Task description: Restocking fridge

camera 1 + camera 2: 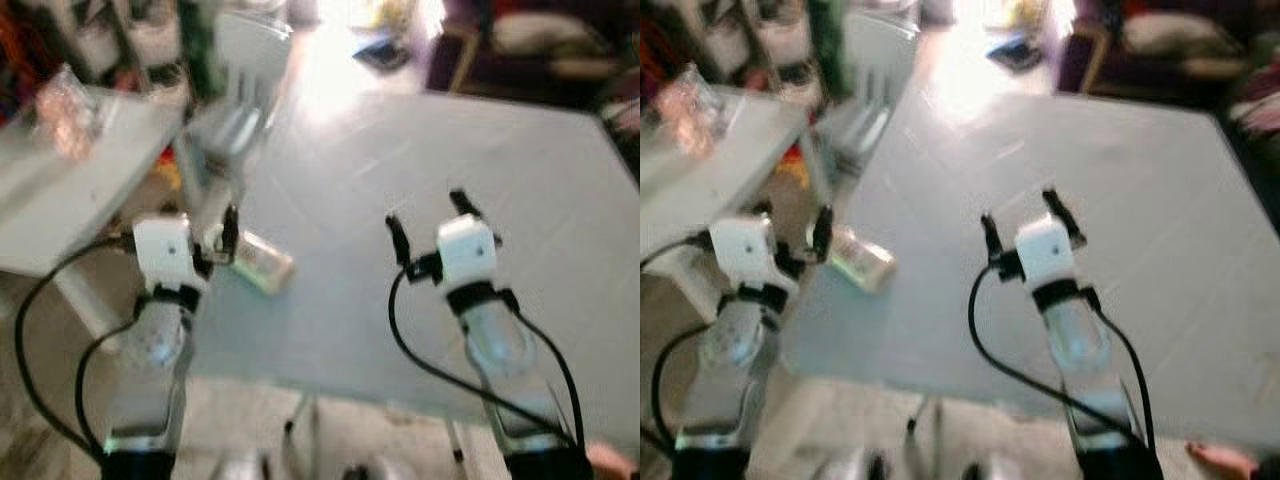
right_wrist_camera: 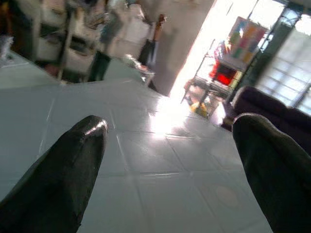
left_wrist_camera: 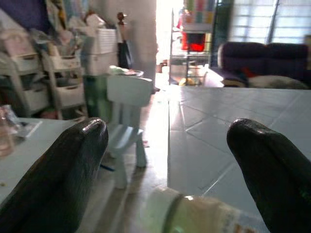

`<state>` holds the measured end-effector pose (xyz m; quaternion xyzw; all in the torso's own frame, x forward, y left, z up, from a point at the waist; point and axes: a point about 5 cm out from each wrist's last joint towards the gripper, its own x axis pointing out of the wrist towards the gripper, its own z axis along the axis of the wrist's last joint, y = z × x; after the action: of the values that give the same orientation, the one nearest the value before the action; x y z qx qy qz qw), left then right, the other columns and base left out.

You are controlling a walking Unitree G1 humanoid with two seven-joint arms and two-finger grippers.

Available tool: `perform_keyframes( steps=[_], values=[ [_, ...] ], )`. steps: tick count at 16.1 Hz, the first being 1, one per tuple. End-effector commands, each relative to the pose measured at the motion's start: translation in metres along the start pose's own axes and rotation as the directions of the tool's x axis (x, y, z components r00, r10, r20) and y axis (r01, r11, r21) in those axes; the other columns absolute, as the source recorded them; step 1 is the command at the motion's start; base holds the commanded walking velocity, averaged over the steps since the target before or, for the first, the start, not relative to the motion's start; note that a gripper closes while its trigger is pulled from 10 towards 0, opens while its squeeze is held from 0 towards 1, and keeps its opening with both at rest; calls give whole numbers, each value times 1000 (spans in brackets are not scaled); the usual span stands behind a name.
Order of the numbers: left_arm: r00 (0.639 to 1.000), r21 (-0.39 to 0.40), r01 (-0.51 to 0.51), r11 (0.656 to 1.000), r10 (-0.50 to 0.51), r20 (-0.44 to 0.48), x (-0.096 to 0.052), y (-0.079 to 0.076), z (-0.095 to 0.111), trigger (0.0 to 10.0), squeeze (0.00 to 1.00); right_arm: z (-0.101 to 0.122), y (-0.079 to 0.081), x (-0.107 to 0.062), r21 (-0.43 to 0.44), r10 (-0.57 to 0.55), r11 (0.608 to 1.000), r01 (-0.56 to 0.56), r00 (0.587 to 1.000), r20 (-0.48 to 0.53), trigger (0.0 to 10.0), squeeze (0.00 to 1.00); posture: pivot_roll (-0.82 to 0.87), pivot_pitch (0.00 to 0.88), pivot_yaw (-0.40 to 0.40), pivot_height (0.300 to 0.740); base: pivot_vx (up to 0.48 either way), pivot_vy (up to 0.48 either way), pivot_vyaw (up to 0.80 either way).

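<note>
Both silver arms are reaching forward over the near edge of the counter, a pale grey-blue tiled top. At about nine o'clock in the head views, the left hand is hovering with its black fingers spread apart, and a small bottle is lying on its side on the counter just beyond and beside those fingers, close to the counter's left edge. Through the blur the bottle is looking pale and translucent with a whitish cap end and what may be a light label; the left wrist view is showing its rounded pale body low between the fingertips, not gripped. At about three o'clock the right hand is hanging over bare tiles, fingers spread wide. A white child's chair is standing on the floor at eleven o'clock.
</note>
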<state>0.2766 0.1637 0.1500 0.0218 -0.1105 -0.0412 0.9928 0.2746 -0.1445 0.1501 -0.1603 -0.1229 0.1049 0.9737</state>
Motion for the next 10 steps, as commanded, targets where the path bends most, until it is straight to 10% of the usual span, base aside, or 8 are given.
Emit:
perform_keyframes(
  steps=[1,5,10],
  values=[
    [1000,3,4,1000,-4,-7,-2,2,-1,10000,0,5,-1,2,-10,-1,1000,1,1000,23,10000,0,92,87,-60,740,0,0,0],
    [1000,26,10,1000,-9,-27,-5,2,-6,10000,0,4,-6,7,35,-11,999,11,1000,-16,10000,0,87,93,-58,740,0,0,0],
    [992,82,-94,992,100,-76,-6,19,-13,10000,0,11,2,29,87,262,961,-261,965,5,10000,0,96,104,-50,740,0,0,0]
  ],
)
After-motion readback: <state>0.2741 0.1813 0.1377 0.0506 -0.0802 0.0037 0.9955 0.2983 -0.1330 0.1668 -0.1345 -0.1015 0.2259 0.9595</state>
